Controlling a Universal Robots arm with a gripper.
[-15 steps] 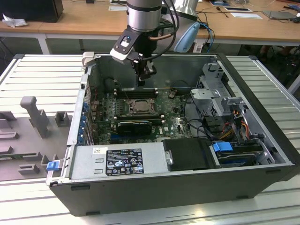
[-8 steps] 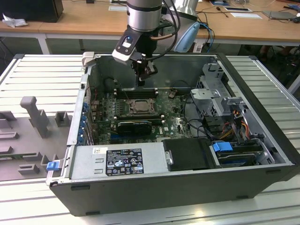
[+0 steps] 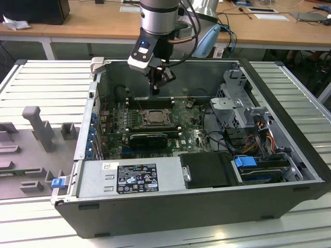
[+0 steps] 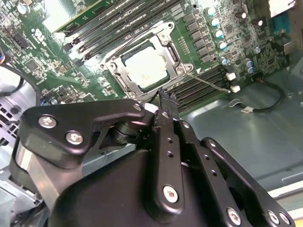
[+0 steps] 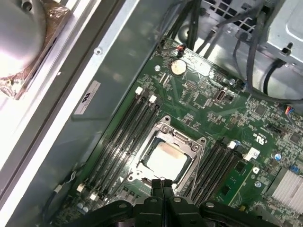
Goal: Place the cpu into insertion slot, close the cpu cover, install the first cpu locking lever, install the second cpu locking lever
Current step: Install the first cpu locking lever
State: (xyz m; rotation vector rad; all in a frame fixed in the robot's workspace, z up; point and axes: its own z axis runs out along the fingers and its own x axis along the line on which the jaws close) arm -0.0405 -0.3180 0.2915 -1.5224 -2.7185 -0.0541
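Just below the pincer (image 5: 162,182), clenched on nothing, the cpu (image 5: 166,158) sits in the insertion slot (image 5: 150,149) under the cpu cover (image 5: 189,142); its narrow tip might slip off the thin lever (image 4: 208,81), leaving it unlatched.

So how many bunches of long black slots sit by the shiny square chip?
2. One bunch lies on one side of the cpu, the other bunch on its opposite side. More could hide behind the gripper.

Standing by the bench, I count one open computer case (image 3: 170,214), one power supply (image 3: 129,178), one gripper (image 3: 154,92), one cpu (image 5: 165,158), one cpu cover (image 5: 184,138), two banks of memory slots (image 5: 125,137), one coin battery (image 5: 177,67) and two blue clips (image 3: 59,182).
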